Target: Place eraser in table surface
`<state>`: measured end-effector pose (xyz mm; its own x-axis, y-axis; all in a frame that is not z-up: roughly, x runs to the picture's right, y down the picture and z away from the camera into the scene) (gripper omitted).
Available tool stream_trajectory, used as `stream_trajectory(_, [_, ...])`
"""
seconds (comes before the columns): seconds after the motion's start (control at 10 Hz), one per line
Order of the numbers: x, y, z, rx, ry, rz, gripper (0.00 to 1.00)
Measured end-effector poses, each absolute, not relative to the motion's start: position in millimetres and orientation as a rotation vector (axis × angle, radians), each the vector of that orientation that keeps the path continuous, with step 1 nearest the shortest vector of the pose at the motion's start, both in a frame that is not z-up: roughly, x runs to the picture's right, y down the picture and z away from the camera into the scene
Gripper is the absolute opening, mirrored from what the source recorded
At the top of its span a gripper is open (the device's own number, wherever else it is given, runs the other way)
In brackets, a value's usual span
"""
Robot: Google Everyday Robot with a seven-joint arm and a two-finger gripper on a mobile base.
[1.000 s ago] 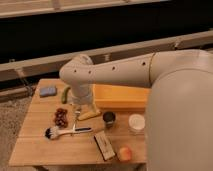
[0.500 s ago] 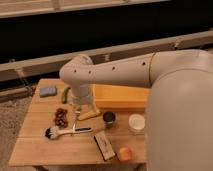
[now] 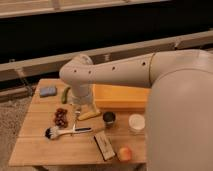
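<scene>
The eraser (image 3: 105, 146), a small oblong block with a dark body and a pale face, lies flat on the table surface (image 3: 35, 145) near its front edge, right of the middle. My gripper (image 3: 79, 111) hangs under the big white arm over the middle of the table, high above its surface. It is well behind and to the left of the eraser and does not touch it. The arm hides most of the gripper.
A dish brush (image 3: 64, 131) lies left of the eraser. Red grapes (image 3: 61, 118), a blue sponge (image 3: 48, 91) and a green item (image 3: 65, 94) sit at the left. A yellow-orange bin (image 3: 120, 97), dark cup (image 3: 109, 118), white cup (image 3: 136, 122) and peach-coloured fruit (image 3: 124, 153) sit at the right.
</scene>
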<state>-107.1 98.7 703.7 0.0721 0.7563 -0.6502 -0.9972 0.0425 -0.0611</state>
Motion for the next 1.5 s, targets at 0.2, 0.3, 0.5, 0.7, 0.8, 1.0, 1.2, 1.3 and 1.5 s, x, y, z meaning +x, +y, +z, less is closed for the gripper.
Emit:
stream_trajectory(0.2, [-106, 100, 704, -0.579, 0.517, 1.43, 0.65])
stream_trajectory(0.3, [-106, 104, 701, -0.57, 0.5, 1.41, 0.65])
stream_trajectory(0.5, [-103, 126, 688, -0.545, 0.447, 1.329, 0.65])
stream_trajectory(0.7, [-90, 148, 677, -0.512, 0.416, 1.277, 0.65])
stream_trajectory(0.8, [-79, 157, 674, -0.493, 0.407, 1.261, 0.65])
stream_trajectory(1.0, [-63, 168, 672, -0.464, 0.402, 1.243, 0.65])
stream_trajectory(1.2, [-37, 172, 669, -0.445, 0.412, 1.263, 0.65])
stream_trajectory(1.3, [-30, 175, 668, -0.445, 0.416, 1.271, 0.65])
stream_trajectory(1.5, [-23, 186, 670, -0.473, 0.429, 1.279, 0.65])
